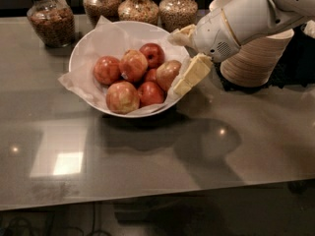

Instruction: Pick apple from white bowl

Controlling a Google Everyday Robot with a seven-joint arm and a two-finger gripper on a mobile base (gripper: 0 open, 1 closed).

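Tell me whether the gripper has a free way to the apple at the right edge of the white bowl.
Probably yes: the gripper hangs at the white bowl rim, beside that apple, with nothing between them.

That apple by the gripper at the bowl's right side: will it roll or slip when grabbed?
The apple looks round and smooth, so it may slip between the gripper fingers. It leans on neighbouring apples, so pulling it may shift them. The crinkled paper lining the white bowl could drag along.
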